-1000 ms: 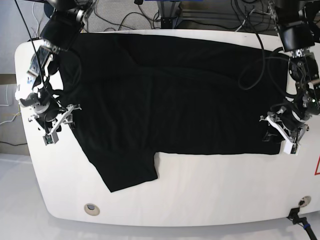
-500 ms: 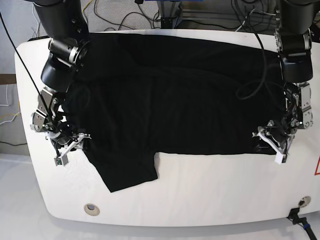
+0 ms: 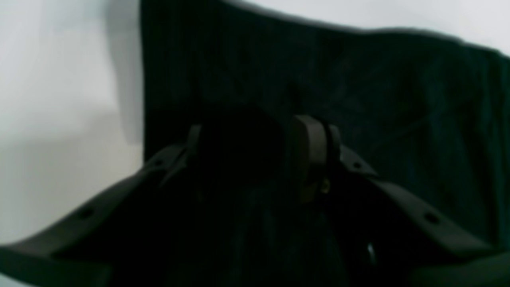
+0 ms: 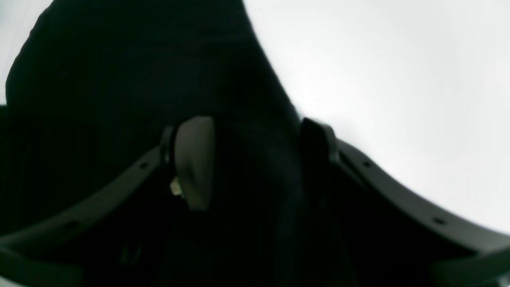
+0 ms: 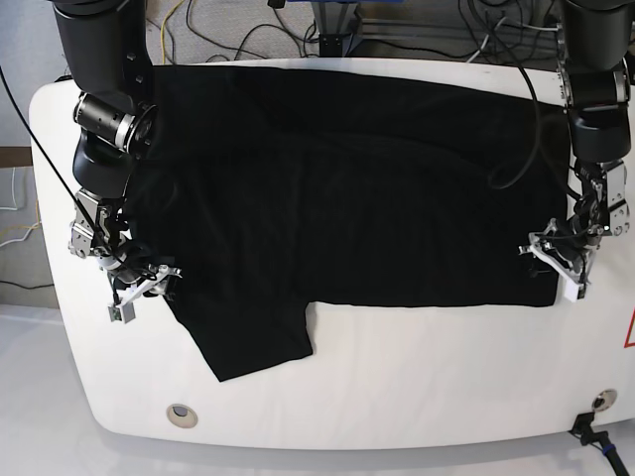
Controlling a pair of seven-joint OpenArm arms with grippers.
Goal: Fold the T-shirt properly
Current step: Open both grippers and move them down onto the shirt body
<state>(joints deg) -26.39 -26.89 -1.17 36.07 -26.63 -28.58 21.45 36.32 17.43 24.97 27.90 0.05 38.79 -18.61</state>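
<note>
T-shirt (image 5: pixel 337 188), table (image 5: pixel 417 387), cables (image 5: pixel 248 30) behind

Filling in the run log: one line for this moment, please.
T-shirt: flat on table | left tool: open at hem | right tool: open at edge

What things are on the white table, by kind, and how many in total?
T-shirt: 1
Grippers: 2, the left gripper and the right gripper, one at each end of the shirt's near edge
Total: 3
</note>
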